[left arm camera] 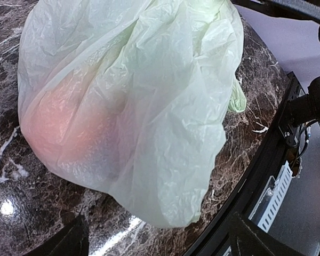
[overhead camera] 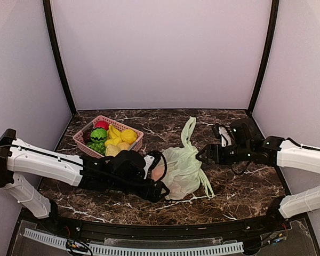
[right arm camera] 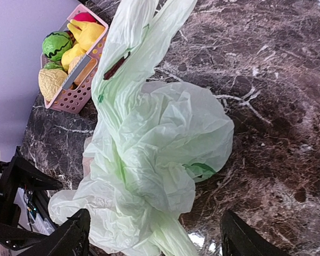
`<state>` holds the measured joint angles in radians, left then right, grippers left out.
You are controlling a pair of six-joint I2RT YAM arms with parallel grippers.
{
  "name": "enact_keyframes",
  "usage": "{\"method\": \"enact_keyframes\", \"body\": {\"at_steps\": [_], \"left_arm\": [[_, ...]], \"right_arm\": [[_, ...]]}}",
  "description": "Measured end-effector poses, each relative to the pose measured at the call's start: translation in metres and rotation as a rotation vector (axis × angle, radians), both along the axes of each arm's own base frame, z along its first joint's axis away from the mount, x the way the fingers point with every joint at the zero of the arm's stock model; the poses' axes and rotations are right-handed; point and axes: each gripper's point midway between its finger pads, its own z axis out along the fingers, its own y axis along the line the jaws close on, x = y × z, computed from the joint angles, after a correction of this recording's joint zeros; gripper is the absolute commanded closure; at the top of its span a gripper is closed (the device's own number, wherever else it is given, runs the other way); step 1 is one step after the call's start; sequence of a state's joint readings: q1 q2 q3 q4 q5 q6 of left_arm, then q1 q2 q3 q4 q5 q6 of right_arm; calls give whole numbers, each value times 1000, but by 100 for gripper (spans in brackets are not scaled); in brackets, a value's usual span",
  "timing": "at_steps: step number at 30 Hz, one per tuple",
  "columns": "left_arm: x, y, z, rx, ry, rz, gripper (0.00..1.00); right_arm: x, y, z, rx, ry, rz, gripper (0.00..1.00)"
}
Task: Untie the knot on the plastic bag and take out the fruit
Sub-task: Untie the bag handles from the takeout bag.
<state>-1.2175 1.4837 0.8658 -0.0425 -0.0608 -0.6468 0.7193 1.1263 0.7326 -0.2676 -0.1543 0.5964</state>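
The pale green plastic bag [overhead camera: 182, 169] lies in the middle of the marble table, one long handle [overhead camera: 188, 130] trailing toward the back, the other toward the front. An orange-pink fruit [left arm camera: 64, 128] shows through the film on the bag's left side, and a small green patch [right arm camera: 202, 169] shows through on its right. The bag's neck is bunched and twisted into a knot [right arm camera: 144, 197]. My left gripper [overhead camera: 162, 173] is open, its fingers straddling the bag's left side. My right gripper [overhead camera: 201, 154] is open at the bag's right side, with the twisted neck and a handle strand [right arm camera: 176, 242] between its fingers.
A pink basket [overhead camera: 78, 137] at the back left holds yellow bananas [overhead camera: 115, 133], a green striped piece [overhead camera: 98, 134], a red one [overhead camera: 102, 125] and a pale yellow textured piece [right arm camera: 52, 82]. The table's black front edge [left arm camera: 266, 160] runs close to the bag.
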Motion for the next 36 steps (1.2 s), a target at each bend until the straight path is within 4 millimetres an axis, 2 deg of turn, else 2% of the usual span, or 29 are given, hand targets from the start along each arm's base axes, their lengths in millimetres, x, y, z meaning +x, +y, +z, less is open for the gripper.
{"method": "enact_keyframes", "body": {"at_steps": [3,6,8,16,18,19,23,25,29,36], "left_arm": [[3,-6,1,-1,-3,7,22],[7,-10,1,-2,-3,25,39],[9,-10,1,0,-4,39,45],[14,-7,-9,36,-2,73,60],[15,-8,-8,34,-4,78,65],[16,-8,-7,34,-5,81,71],[17,-7,-8,39,-4,93,90],[18,-5,-9,47,-6,102,98],[29,1,-8,43,-4,147,99],[73,17,-3,14,-21,240,99]], "right_arm": [[-2,8,-6,11,20,40,33],[-2,13,-7,20,26,60,42],[-2,15,-7,24,23,71,50],[0,19,-9,15,12,94,62],[2,21,-12,8,14,100,69],[2,22,-13,6,17,103,73],[5,27,-13,10,24,117,98],[4,30,-13,17,25,128,100],[0,33,-13,32,39,155,100],[-9,39,-5,34,46,217,100]]}}
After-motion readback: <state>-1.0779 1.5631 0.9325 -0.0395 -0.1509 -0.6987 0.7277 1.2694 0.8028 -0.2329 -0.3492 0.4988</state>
